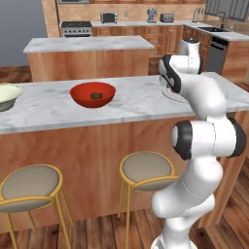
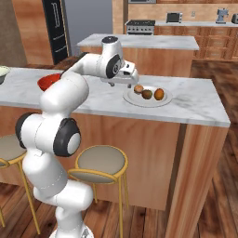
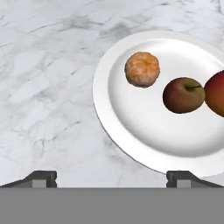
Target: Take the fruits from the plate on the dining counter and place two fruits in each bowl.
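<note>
Three fruits sit on the plate (image 3: 131,144) ahead of the gripper (image 3: 112,177), whose jaws are spread wide and empty: a peeled orange (image 3: 142,69), an apple (image 3: 183,95), and a red fruit (image 3: 216,92) at the edge. One brown piece (image 1: 96,96) lies in the red bowl (image 1: 92,94); the cream bowl (image 1: 7,95) stands beyond it.

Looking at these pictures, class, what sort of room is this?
Most likely a home kitchen with a dining counter: a stove and wooden cabinets line the back wall, bar stools stand under the counter, and fruit sits on a plate.
</note>
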